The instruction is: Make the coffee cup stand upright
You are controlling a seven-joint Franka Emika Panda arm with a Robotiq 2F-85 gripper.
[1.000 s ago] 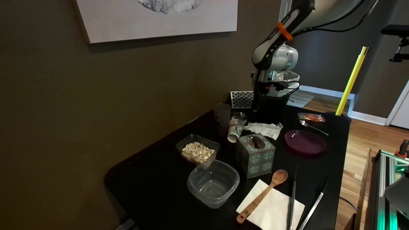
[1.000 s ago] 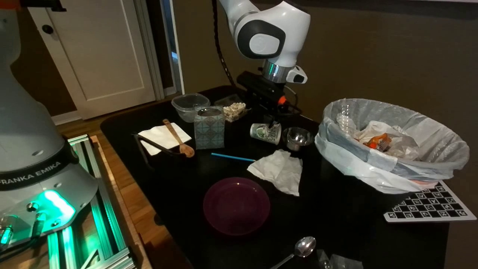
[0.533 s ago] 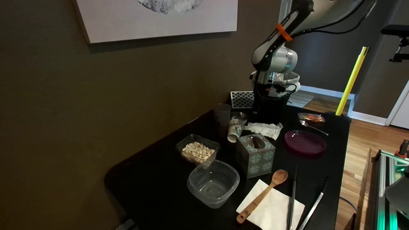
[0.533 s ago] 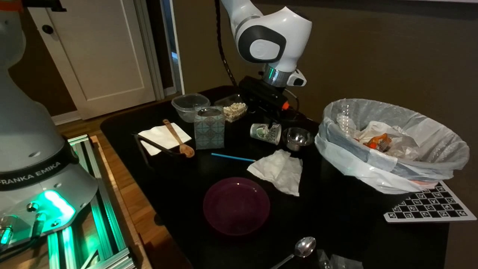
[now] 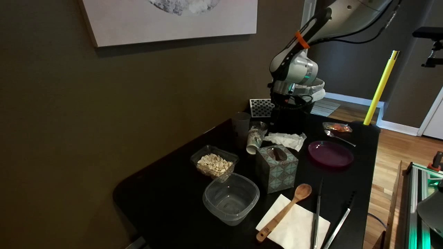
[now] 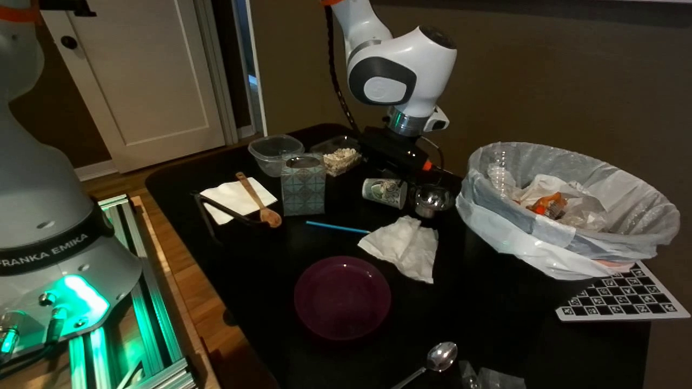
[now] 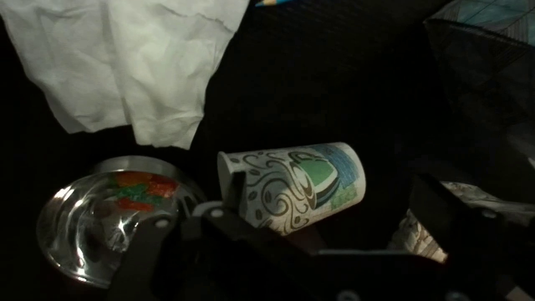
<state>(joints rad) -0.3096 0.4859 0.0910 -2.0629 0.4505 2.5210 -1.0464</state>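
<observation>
The coffee cup, a white paper cup with a printed coffee pattern, lies on its side on the black table. It shows in both exterior views (image 5: 254, 139) (image 6: 383, 192) and in the wrist view (image 7: 292, 186). Its open rim faces the steel bowl and its base points away from it. My gripper (image 7: 335, 198) is open and empty just above the cup. In the wrist view one finger (image 7: 237, 192) overlaps the rim end; the opposite finger (image 7: 434, 209) stands beyond the base. I cannot tell whether any finger touches the cup. In the exterior views the fingertips are too dark to make out.
A steel bowl (image 6: 431, 206) with coloured pieces stands beside the rim. A dark grey tumbler (image 5: 240, 128), a tissue box (image 5: 278, 173), a crumpled napkin (image 6: 405, 251) and a tub of pale flakes (image 5: 209, 148) are close by. A lined bin (image 6: 497, 235) stands beyond the bowl.
My arm and gripper have come lower. In an exterior view they have shifted right, so the gripper now hangs partly in front of the bowl. The cup has not moved.
</observation>
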